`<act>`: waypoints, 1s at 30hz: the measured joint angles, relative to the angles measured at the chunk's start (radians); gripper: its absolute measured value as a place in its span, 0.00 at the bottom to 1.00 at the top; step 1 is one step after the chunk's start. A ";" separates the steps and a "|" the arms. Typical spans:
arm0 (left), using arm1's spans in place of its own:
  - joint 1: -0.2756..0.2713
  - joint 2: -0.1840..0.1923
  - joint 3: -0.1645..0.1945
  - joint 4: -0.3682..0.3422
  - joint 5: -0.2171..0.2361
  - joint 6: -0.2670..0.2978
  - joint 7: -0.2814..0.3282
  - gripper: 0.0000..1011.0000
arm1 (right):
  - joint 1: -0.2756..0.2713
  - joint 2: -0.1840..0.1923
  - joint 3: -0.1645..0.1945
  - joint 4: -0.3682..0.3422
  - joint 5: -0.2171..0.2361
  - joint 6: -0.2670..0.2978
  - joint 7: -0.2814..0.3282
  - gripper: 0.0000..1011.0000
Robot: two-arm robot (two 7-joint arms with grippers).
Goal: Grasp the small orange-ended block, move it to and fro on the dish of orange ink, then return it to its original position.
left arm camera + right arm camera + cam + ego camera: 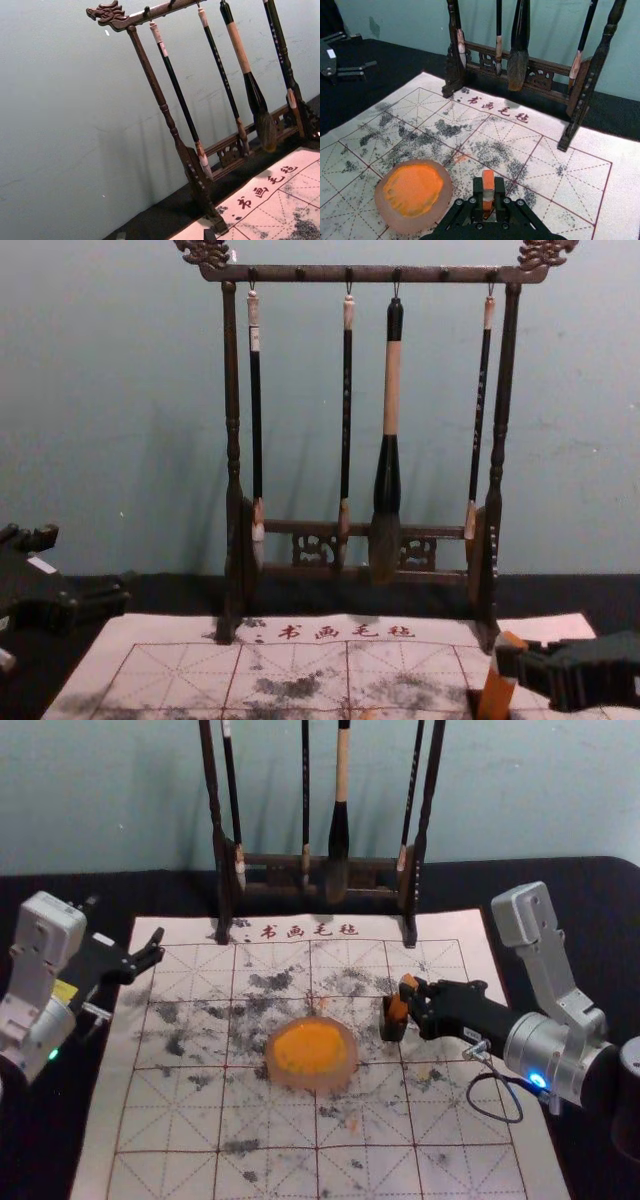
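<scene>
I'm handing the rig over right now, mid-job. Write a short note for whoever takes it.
Left tool: open, idle, near the mat's left edge.
Right tool: shut on the block, at the small dark holder, right of the dish.
Dish: on the mat, with orange ink in it.
Done: block grasped. Can't tell whether it has been inked, or whether it is clear of the holder.
Left: if not inked, the to-and-fro on the dish; then set it back and release.

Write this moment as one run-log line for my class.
right gripper: shut on orange-ended block | block: tilted, at dark holder, right of dish | left gripper: open, near mat's far left corner
</scene>
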 joint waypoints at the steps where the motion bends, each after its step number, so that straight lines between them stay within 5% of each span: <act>1: 0.000 0.000 0.000 0.000 0.000 0.000 0.000 0.99 | 0.000 -0.001 0.000 0.001 -0.001 0.000 0.000 0.12; 30: 0.000 0.000 0.000 0.000 0.000 0.000 0.000 0.99 | -0.013 -0.020 -0.002 0.017 -0.030 0.001 0.000 0.12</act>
